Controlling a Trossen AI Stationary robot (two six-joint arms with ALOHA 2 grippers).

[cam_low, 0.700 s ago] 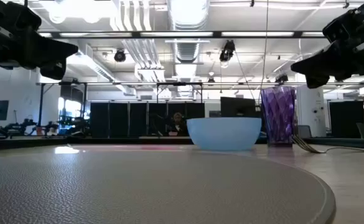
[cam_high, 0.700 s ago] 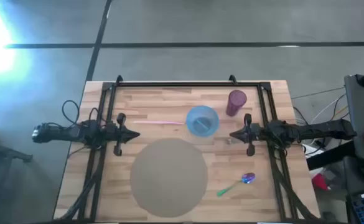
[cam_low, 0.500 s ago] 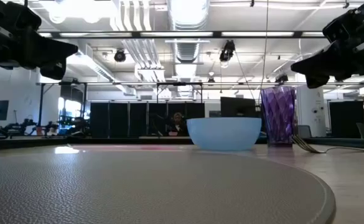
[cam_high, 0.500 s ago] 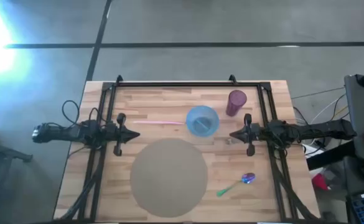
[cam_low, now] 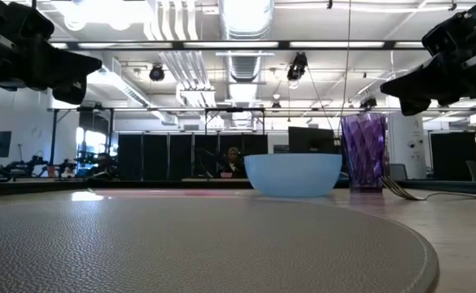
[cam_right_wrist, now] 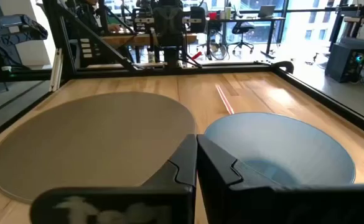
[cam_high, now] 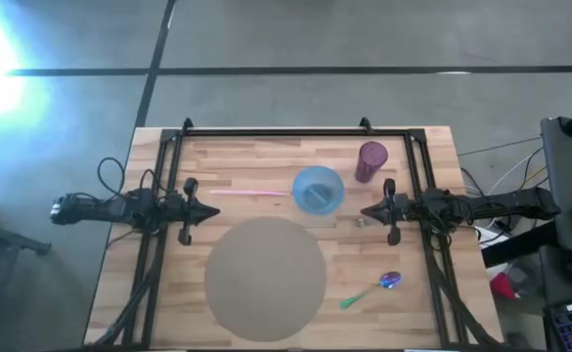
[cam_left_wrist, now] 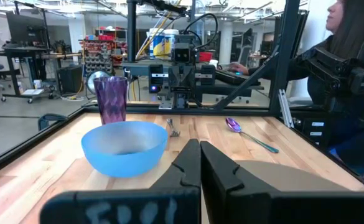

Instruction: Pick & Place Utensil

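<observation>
A spoon [cam_high: 372,290] with a purple bowl and green handle lies flat on the wood near the table's right front, beside the round tan mat [cam_high: 266,279]. A small fork [cam_high: 359,221] lies right of the blue bowl [cam_high: 317,189]; the left wrist view shows this fork [cam_left_wrist: 172,129] and the spoon [cam_left_wrist: 250,134]. My left gripper [cam_high: 212,211] hovers shut at the table's left side, pointing right. My right gripper [cam_high: 367,210] hovers shut at the right side, pointing left, well above the fork. Both hang well above the table in the low view, left [cam_low: 98,61] and right [cam_low: 384,84].
A purple cup [cam_high: 371,160] stands at the far right behind the bowl. A pink straw [cam_high: 249,193] lies on the wood left of the bowl. A black frame [cam_high: 276,131] runs along the table's far edge and sides. A person sits beyond the table's right side [cam_left_wrist: 346,25].
</observation>
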